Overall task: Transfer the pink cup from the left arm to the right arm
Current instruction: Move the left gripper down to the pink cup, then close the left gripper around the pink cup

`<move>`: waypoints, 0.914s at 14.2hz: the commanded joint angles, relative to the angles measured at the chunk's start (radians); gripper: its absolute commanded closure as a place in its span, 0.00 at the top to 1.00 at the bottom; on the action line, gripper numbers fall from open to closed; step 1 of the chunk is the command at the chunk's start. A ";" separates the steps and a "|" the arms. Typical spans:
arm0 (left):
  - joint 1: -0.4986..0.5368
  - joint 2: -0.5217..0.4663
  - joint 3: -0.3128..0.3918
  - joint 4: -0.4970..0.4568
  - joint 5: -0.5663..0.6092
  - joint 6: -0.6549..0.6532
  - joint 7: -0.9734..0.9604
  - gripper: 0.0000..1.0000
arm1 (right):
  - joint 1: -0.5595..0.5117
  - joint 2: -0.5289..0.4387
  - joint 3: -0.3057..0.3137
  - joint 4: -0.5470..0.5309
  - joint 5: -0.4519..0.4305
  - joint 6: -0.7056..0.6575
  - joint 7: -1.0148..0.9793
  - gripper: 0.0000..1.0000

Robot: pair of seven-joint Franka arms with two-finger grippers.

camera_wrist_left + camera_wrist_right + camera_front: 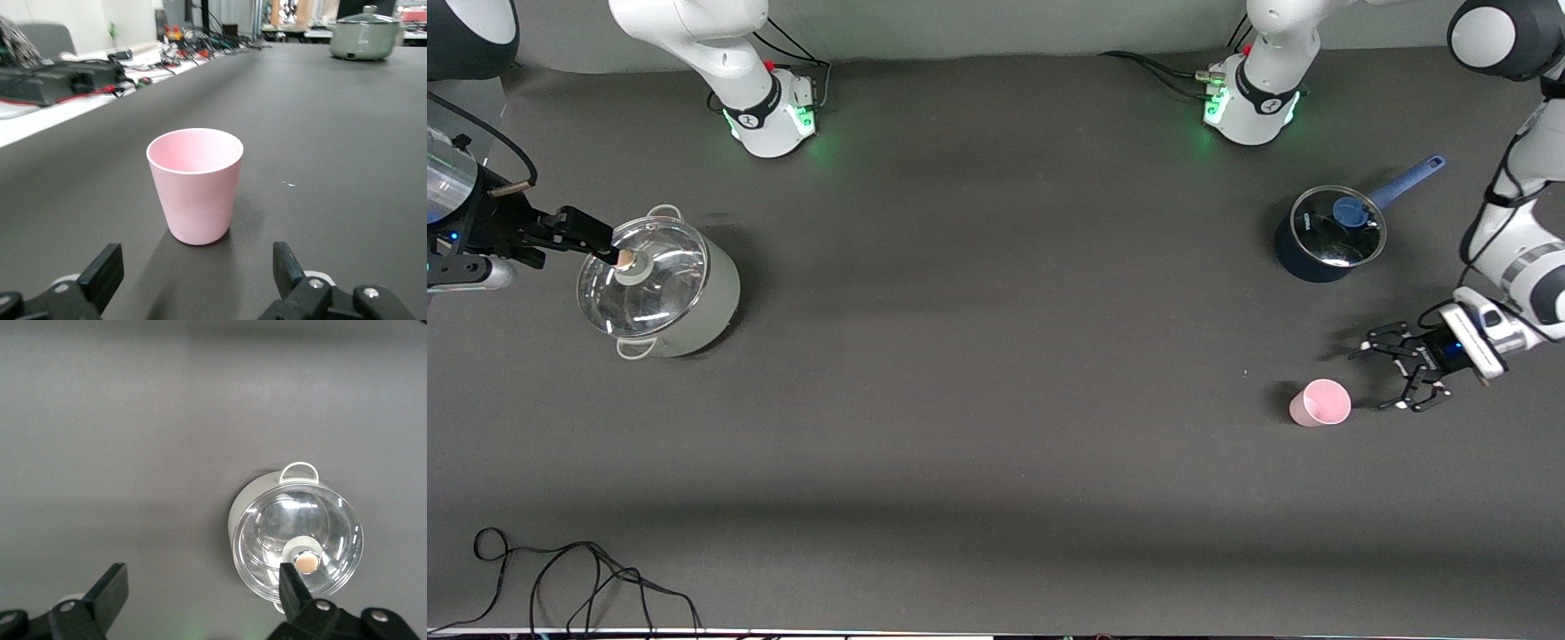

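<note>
Pink cup [1320, 403] stood upright on the worktop [996, 427], mouth up, long axis vertical, taper narrowing toward the base. Landmark: blue saucepan [1327, 236]. The cup sat nearer to the front camera than the saucepan, well apart from it, at the left arm's end of the worktop.

Left gripper [1403, 373] was low, just beside the cup, fingers spread wide and holding nothing; in the left wrist view the cup [195, 183] stood centred between the fingers [101, 275], not yet touched.

Right gripper [596, 238] hung over the grey-green pot [660, 284] with its glass lid, at the right arm's end and well apart from the saucepan; fingers spread, empty, arm waiting.

Handling, judged: the cup looked like light, stiff plastic, smooth and a bit slippery, empty, not fragile. Being light, it could tip or slide if bumped by one finger first. Best hold probably across the wall around mid-height or a little above, fingers on both sides, leaving the rim or lower body free for the right gripper to take at handover.
</note>
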 commanded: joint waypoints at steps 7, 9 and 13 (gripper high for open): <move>-0.064 0.048 -0.029 -0.044 -0.188 0.057 0.106 1.00 | 0.002 -0.011 -0.005 -0.004 0.009 -0.008 0.007 1.00; -0.077 0.054 -0.035 -0.046 -0.210 0.072 0.105 1.00 | 0.004 -0.009 -0.005 -0.004 0.009 -0.008 0.007 1.00; -0.094 0.063 -0.052 -0.046 -0.250 0.093 0.105 0.99 | 0.004 -0.009 -0.004 -0.004 0.009 -0.008 0.007 1.00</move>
